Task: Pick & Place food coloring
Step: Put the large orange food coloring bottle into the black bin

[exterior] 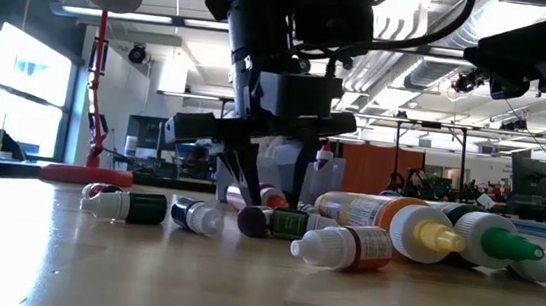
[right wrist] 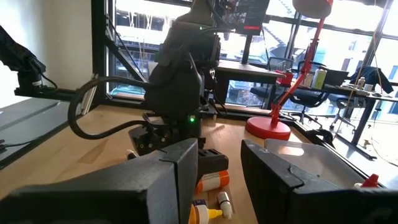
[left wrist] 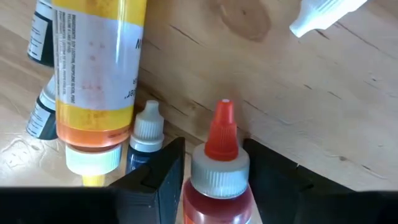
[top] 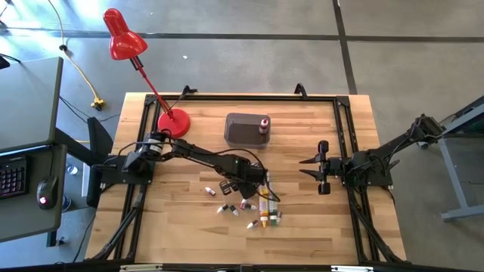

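Note:
Several food coloring bottles (top: 253, 213) lie on their sides in a loose cluster on the wooden table, near its front middle. My left gripper (top: 243, 189) points down over the cluster's far edge. In the left wrist view its open fingers stand on either side of a red bottle (left wrist: 217, 186) with a red pointed cap. A big yellow bottle (left wrist: 93, 81) and a small dark white-capped one (left wrist: 144, 134) lie beside it. My right gripper (top: 308, 168) waits open at the table's right, held level. My left gripper comes from above, and its two fingers (left wrist: 158, 177) lie across the red bottle, flanking its shoulder (left wrist: 219, 171) just below the cap. The bottle lies on the table. Whether the fingers touch it, I cannot tell.
A dark grey tub (top: 243, 128) stands at the far middle with a red-capped bottle (top: 264, 125) at its right end. A red desk lamp's base (top: 173, 122) sits at the far left. In the low view, large yellow-tipped (exterior: 397, 223) and green-tipped (exterior: 496, 240) bottles lie to the right.

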